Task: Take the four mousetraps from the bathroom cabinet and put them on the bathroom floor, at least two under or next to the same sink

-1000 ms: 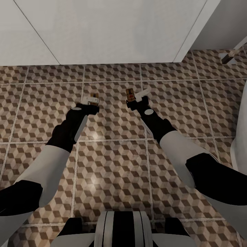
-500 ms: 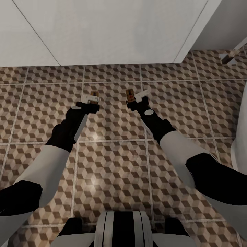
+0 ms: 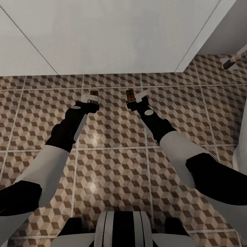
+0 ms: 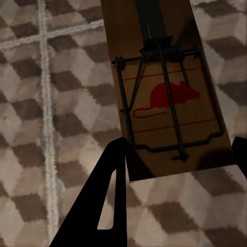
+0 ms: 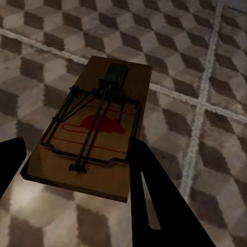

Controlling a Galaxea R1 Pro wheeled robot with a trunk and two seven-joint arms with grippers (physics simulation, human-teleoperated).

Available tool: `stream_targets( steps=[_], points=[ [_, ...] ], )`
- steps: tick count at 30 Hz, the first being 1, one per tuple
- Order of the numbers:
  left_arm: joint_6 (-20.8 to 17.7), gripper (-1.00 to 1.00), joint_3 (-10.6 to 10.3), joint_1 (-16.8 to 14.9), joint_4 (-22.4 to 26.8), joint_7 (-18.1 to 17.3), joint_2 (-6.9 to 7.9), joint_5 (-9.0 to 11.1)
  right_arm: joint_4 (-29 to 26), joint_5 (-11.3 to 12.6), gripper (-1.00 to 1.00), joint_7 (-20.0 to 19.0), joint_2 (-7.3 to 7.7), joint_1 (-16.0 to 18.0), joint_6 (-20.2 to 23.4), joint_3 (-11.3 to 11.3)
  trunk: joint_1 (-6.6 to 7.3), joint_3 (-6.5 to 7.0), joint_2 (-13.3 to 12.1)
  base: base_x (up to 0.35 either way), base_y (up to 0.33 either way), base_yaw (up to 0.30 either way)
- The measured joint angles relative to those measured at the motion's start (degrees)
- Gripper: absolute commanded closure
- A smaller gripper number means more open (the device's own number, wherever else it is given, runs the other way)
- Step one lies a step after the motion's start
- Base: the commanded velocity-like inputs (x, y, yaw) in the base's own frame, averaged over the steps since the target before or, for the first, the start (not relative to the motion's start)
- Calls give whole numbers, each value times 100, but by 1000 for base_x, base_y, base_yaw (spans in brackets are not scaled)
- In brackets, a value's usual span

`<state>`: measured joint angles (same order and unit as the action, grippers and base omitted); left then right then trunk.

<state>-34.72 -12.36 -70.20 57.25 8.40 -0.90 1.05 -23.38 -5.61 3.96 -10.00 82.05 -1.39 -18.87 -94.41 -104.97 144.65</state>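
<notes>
From the head camera I see both arms stretched forward over the floor (image 3: 113, 164), its cube-patterned tiles running up to a plain white wall (image 3: 113, 34) at 12 o'clock. My left gripper (image 3: 90, 99) sits at about 11 o'clock from the trunk and holds a trap (image 3: 94, 94); the left wrist camera shows that left trap (image 4: 164, 98) as a brown wooden slab with a dark wire spring and a red mouse print, its near end lying between the two dark fingers (image 4: 98, 211), so the left jaws are closed on it. My right gripper (image 3: 136, 98) sits at about 12 to 1 o'clock and holds a second trap (image 3: 130, 95); in the right wrist camera this right trap (image 5: 92, 128) lies tilted between a dark finger (image 5: 149, 200) on one side and the tip of the other at the frame's edge, so the right jaws grip it too. I cannot tell whether either trap touches the tiles or hangs just above them. The two traps are near each other, apart, each over tile just short of the wall's foot. At 2 o'clock a pale slanted bar (image 3: 235, 58) shows, and a white rounded shape (image 3: 240, 151) sits at 3 o'clock.
</notes>
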Motion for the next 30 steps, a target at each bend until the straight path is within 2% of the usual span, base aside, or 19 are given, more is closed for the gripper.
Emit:
stream_targets(
  steps=[7, 16, 25, 30],
  points=[
    [-6, 100, 0, 0, 87, 0, 0, 5, 9, 0, 100, 0, 0, 0, 0, 0, 1, 0, 0, 41, 0, 0],
    [-1, 100, 0, 0, 90, 0, 0, 7, 45, 0, 100, 0, 0, 0, 6, -5, 2, 0, 0, 244, 0, 0],
    [4, 100, 0, 48, 108, 2, 1, 6, 379, 7, 100, 14, 0, 0, 45, -1, 0, 0, 0, 24, 0, 0],
    [220, 100, 1, 68, 58, 3, 0, 9, 647, 7, 100, 34, 1, 0, 87, -2, 0, 0, 0, 0, 0, 0]
  ],
)
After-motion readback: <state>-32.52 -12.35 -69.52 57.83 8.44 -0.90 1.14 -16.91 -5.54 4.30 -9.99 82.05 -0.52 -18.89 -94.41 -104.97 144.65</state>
